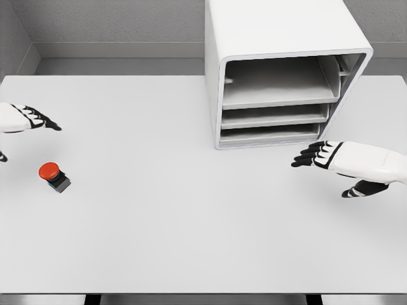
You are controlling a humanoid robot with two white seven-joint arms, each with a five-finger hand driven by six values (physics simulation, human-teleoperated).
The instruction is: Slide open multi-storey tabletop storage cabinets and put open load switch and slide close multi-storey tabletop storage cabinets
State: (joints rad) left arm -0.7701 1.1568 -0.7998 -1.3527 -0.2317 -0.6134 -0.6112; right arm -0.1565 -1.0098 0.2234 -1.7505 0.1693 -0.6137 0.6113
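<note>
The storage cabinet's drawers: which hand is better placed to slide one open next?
Probably the right hand: it hovers open just below the storage cabinet front. The left hand is far away, near the red switch.

White table [191, 241], storage cabinet [280, 70], red-button load switch [53, 176]

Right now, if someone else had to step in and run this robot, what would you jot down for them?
Left robot hand: open, empty, at the table's left edge.
Right robot hand: open, empty, just right of the cabinet's front.
Red-buttoned switch: on the table, far left, untouched.
White storage cabinet: back right of the table, three shelf levels visible, nothing seen inside.
Done: nothing that shows.
Left: pull a level open, put the switch in, slide it shut.
</note>
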